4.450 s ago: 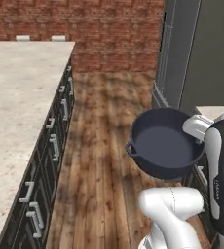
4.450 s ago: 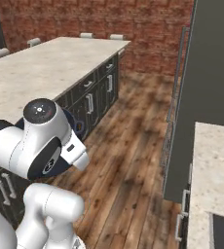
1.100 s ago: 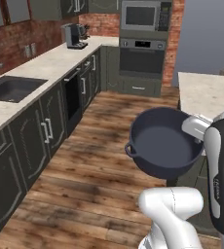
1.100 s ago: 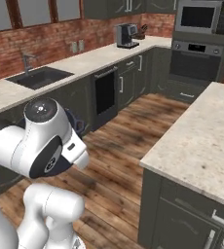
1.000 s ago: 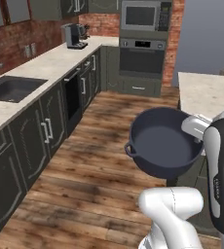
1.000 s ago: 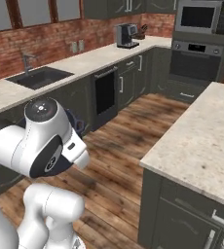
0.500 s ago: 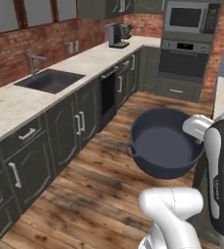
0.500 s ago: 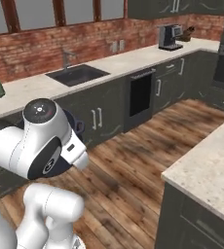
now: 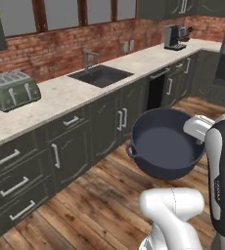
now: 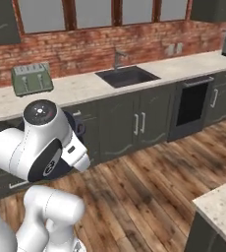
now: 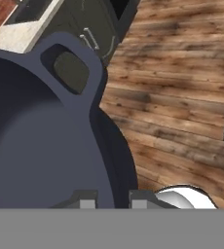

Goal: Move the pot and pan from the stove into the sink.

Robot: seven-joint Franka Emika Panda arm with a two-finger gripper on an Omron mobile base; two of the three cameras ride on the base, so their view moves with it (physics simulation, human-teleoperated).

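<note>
Wooden floor lies under the deep dark blue-grey pot (image 9: pixel 164 144), which the gripper (image 11: pixel 111 197) clamps by its rim, likely to carry it to the dark sink (image 9: pixel 100 75).

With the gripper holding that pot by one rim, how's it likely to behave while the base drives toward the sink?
The pot looks deep and thick-walled, so probably heavy for its size and stiff. It hangs tilted over the floor, held at one side by the gripper, so it may swing or twist. The smooth rim could slip, so drive gently to the sink.
</note>
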